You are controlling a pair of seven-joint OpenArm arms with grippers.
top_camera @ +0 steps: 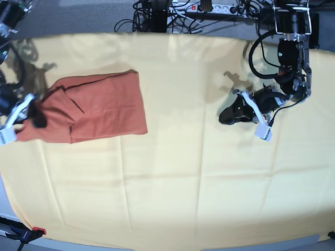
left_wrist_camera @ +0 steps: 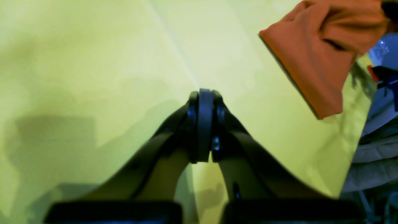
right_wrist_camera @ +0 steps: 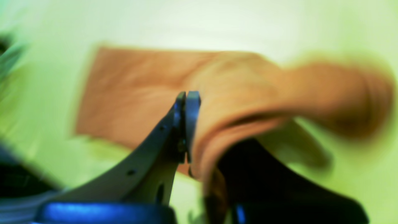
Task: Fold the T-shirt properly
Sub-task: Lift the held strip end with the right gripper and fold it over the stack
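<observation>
The rust-orange T-shirt lies partly folded at the left of the table on the pale yellow cloth. My right gripper is at the shirt's left end. In the right wrist view it is shut on a bunched fold of the T-shirt, which drapes over one finger. That view is blurred. My left gripper is shut and empty over bare yellow cloth at the right, far from the shirt. In the left wrist view its tips are pressed together, and the T-shirt shows at the top right.
Cables and a power strip run behind the table's far edge. A clamp holds the cloth at the front left corner. The cloth's edge and grey clutter beyond it show at the right of the left wrist view.
</observation>
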